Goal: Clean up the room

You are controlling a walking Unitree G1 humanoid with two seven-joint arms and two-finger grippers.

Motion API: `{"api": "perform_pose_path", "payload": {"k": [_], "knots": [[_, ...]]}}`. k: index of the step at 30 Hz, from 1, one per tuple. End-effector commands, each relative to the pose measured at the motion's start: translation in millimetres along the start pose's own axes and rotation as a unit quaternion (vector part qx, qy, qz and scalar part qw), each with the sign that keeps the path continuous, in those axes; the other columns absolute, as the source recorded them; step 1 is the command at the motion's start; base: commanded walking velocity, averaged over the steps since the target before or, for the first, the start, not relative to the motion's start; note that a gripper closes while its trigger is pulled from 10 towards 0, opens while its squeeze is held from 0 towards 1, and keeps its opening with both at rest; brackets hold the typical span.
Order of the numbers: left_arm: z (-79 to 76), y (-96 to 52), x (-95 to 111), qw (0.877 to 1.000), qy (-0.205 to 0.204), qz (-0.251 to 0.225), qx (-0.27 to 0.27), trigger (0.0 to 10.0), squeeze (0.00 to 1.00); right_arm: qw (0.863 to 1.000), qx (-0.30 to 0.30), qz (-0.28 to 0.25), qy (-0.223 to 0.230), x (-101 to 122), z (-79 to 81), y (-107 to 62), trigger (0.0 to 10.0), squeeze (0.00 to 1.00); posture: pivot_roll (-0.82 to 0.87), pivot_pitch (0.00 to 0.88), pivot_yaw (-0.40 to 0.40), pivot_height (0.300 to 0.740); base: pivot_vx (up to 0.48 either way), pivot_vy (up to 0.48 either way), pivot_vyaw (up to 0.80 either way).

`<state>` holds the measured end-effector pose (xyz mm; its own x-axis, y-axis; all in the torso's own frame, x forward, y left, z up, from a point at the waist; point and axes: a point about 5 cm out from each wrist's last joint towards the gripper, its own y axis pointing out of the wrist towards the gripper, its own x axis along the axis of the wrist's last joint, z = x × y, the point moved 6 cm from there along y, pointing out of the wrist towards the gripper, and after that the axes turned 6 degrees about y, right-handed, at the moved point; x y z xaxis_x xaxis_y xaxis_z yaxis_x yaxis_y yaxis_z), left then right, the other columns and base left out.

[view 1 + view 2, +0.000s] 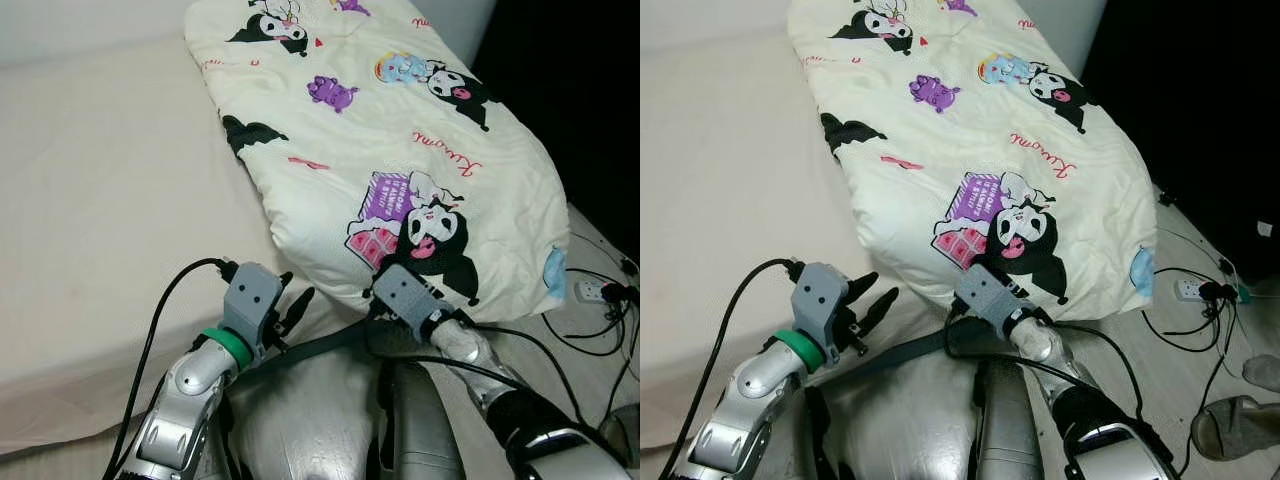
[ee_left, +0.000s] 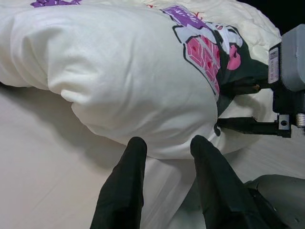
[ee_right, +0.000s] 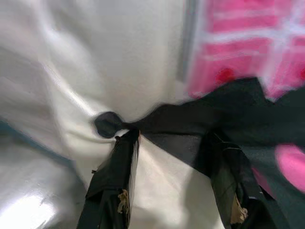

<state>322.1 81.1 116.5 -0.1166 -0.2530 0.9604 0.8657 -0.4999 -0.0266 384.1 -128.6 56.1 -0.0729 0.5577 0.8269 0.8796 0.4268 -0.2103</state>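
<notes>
Cream comforter [image 1: 400, 150] printed with black-and-pink cartoon characters, folded thick, lying across the bed [image 1: 90, 220] with its near end bulging over the edge. Right hand [image 3: 171, 143] spread wide, fingers pressed into the comforter's near edge. Left hand [image 2: 164, 148] parted, empty, just short of the same edge. Cables and a power strip [image 1: 1190, 290] on the floor.

1. Our left arm [image 1: 190, 390] reaches forward and up, a green band at its wrist.
2. The left gripper [image 1: 291, 305] has its jaws parted, both black fingers [image 2: 123, 188] extended with a gap between them.
3. Our right arm [image 1: 500, 390] stretches forward beside it.
4. The right gripper [image 3: 174, 138] likewise has its jaws spread, fingers [image 3: 112, 186] angled apart.
</notes>
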Motion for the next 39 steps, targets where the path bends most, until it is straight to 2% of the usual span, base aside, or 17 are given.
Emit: {"api": "perform_pose_path", "payload": {"k": [1,3,4,6,11,13,15,16,23,27,28,29,32,33,35,37,39], "knots": [[-3.3,-3.3,-5.4,1.0,-0.001,0.013,-0.003,10.0,0.0,0.999,0.05,0.003,0.003,-2.8,15.4,-1.1,10.0,0.0,-0.03,0.104,0.055,0.535,0.0,0.0,0.0],[-4.7,-2.3,-6.0,1.0,-0.002,0.013,-0.004,10.0,0.0,0.983,0.171,0.023,0.065,-12.3,52.6,-12.1,10.0,0.0,-0.05,0.106,0.056,0.535,0.0,0.0,0.0],[-4.7,-2.3,-6.0,1.0,-0.002,0.013,-0.004,10.0,0.0,0.983,0.171,0.023,0.065,-12.3,52.6,-12.1,10.0,0.0,-0.05,0.106,0.056,0.535,0.0,0.0,0.0],[-4.6,-0.1,-5.1,1.0,-0.003,0.012,-0.004,10.0,0.0,0.95,0.293,0.047,0.098,-24.1,88.6,-37.8,10.0,0.0,-0.06,0.111,0.052,0.535,0.0,0.0,0.0],[0.3,8.7,-5.6,1.0,-0.009,0.014,0.015,10.0,0.0,0.943,0.316,0.071,0.075,-44.2,92.7,-65.0,10.0,0.0,-0.08,0.118,0.047,0.535,0.0,0.0,0.0],[1.7,10.6,-6.4,1.0,-0.009,0.016,0.021,10.0,0.0,0.945,0.31,0.07,0.079,-45.1,91.4,-66.5,10.0,0.0,-0.08,0.118,0.047,0.535,0.0,0.0,0.0],[6.8,19.9,-12.6,0.999,-0.001,0.029,0.044,10.0,0.0,0.953,0.28,0.07,0.097,-46.6,88.8,-64.3,10.0,0.0,-0.1,0.119,0.049,0.535,0.0,0.0,0.0],[14.9,39.5,-18.1,0.995,0.015,0.045,0.083,10.0,0.0,0.969,0.182,0.079,0.147,-54.8,78.2,-54.0,10.0,0.0,-0.12,0.12,0.054,0.535,0.0,0.0,0.0],[20.3,61.3,-11.3,0.991,0.038,0.048,0.117,10.0,0.0,0.97,0.062,0.127,0.2,-79.0,63.1,-52.2,10.0,0.0,-0.13,0.118,0.063,0.535,0.0,0.0,0.0],[7.4,74.2,-6.8,0.993,0.054,0.048,0.089,10.0,0.0,0.969,0.006,0.132,0.211,-84.1,49.1,-54.6,10.0,0.0,-0.14,0.119,0.068,0.535,0.0,0.0,0.0],[-12.4,78.8,-3.7,0.998,0.042,0.042,0.033,10.0,0.0,0.97,-0.023,0.122,0.209,-81.2,35.9,-54.4,10.0,0.0,-0.14,0.12,0.069,0.535,0.0,0.0,0.0],[-12.4,78.8,-3.7,0.998,0.042,0.042,0.033,10.0,0.0,0.97,-0.023,0.122,0.209,-81.2,35.9,-54.4,10.0,0.0,-0.14,0.12,0.069,0.535,0.0,0.0,0.0],[-60.6,75.0,18.6,0.991,-0.076,0.003,-0.112,10.0,0.0,0.975,-0.078,0.082,0.192,-65.9,1.2,-50.6,10.0,0.0,-0.14,0.123,0.064,0.535,0.0,0.0,0.0],[-60.6,75.0,18.6,0.991,-0.076,0.003,-0.112,10.0,0.0,0.975,-0.078,0.082,0.192,-65.9,1.2,-50.6,10.0,0.0,-0.14,0.123,0.064,0.535,0.0,0.0,0.0],[-71.8,72.7,43.0,0.975,-0.153,-0.034,-0.155,10.0,0.0,0.975,-0.101,0.055,0.188,-53.6,-14.0,-45.3,10.0,0.0,-0.13,0.126,0.057,0.535,0.0,0.0,0.0],[-74.2,71.8,50.6,0.97,-0.169,-0.046,-0.166,10.0,0.0,0.975,-0.107,0.048,0.188,-50.1,-17.8,-43.7,10.0,0.0,-0.13,0.126,0.057,0.535,0.0,0.0,0.0],[-79.7,63.9,88.4,0.944,-0.228,-0.098,-0.216,10.0,0.0,0.976,-0.115,0.023,0.183,-35.5,-27.2,-36.6,10.0,0.0,-0.12,0.127,0.051,0.535,0.0,0.0,0.0]]}}
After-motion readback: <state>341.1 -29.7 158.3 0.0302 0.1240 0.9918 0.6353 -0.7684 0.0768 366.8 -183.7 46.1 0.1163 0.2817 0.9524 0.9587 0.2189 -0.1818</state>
